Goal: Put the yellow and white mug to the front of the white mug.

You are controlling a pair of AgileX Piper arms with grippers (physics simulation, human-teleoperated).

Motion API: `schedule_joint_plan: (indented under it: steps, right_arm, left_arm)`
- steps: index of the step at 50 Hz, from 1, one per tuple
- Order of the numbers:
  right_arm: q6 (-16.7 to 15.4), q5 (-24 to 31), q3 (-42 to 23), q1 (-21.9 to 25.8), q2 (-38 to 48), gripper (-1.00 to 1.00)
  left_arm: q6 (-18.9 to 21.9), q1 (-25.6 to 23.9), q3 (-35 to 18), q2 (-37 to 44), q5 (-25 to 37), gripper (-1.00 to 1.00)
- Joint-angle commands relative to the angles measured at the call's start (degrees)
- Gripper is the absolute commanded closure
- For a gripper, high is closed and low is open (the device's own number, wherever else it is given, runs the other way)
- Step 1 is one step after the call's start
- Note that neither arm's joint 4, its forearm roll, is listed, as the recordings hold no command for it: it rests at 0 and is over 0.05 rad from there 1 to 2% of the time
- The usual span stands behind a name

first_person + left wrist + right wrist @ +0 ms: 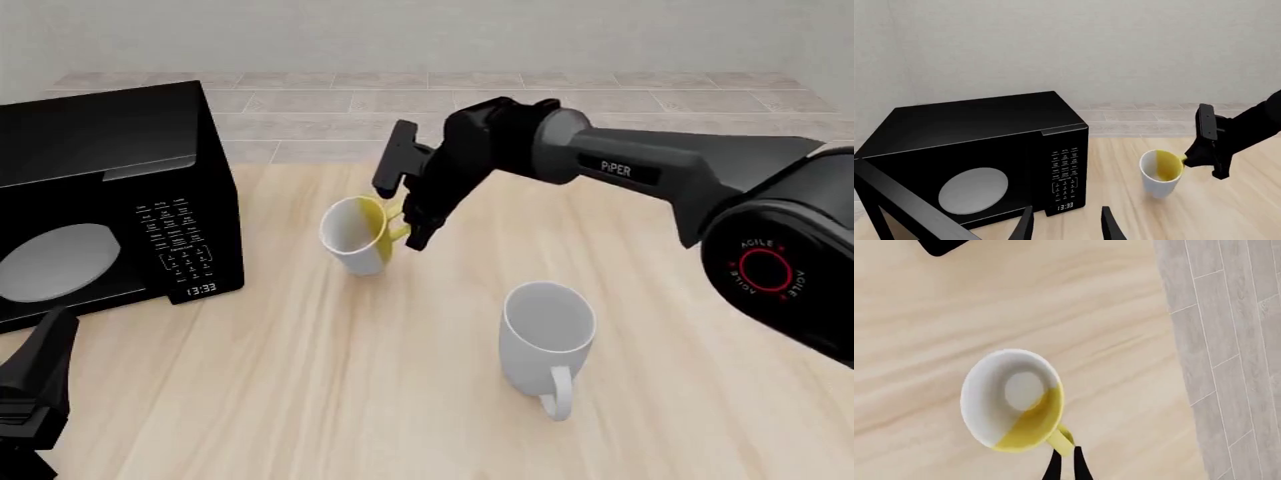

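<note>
The yellow and white mug (355, 236) is tilted, just right of the microwave and toward the table's back. My right gripper (404, 226) is shut on its yellow handle (1062, 438). The right wrist view looks down into the mug (1011, 400), with the thin fingertips (1079, 466) pinching the handle. The left wrist view shows the same mug (1161, 172) and the right gripper (1205, 150) beside it. The white mug (547, 328) stands upright nearer the front, handle toward me. My left gripper (1067, 226) is open and holds nothing, low at the front left (38, 385).
A black microwave (107, 190) with a keypad and round window fills the table's left side. Its door (901, 200) appears swung open near my left gripper. Behind the wooden table (334, 400) lie a tiled floor and a wall.
</note>
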Motion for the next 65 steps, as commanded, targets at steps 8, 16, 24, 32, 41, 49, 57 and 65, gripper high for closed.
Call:
schedule_joint_plan:
  steps: [8,16,24,32,41,49,57,65]
  right_arm:
    - [1.6,-0.5,1.6,-1.4,-4.0,1.00]
    - [2.8,-1.2,3.5,-2.0,-6.1,1.00]
    - [4.2,-2.3,6.1,-2.7,-8.4,1.00]
    - [5.0,-3.8,8.9,-3.5,-10.9,1.00]
    - [5.6,-5.1,11.6,-4.5,-12.8,1.00]
    - [6.3,-6.2,13.8,-5.3,-13.9,1.00]
    - [7.5,-7.8,16.0,-6.1,-15.1,1.00]
    - [8.8,-9.4,18.4,-7.0,-16.3,1.00]
  left_arm:
    - [0.0,0.0,0.0,0.0,0.0,-1.00]
    - [0.0,0.0,0.0,0.0,0.0,-1.00]
    - [0.0,0.0,0.0,0.0,0.0,-1.00]
    - [0.0,0.0,0.0,0.0,0.0,-1.00]
    - [0.0,0.0,0.0,0.0,0.0,-1.00]
    - [0.0,0.0,0.0,0.0,0.0,-1.00]
    - [0.0,0.0,0.0,0.0,0.0,-1.00]
    - [0.0,0.0,0.0,0.0,0.0,-1.00]
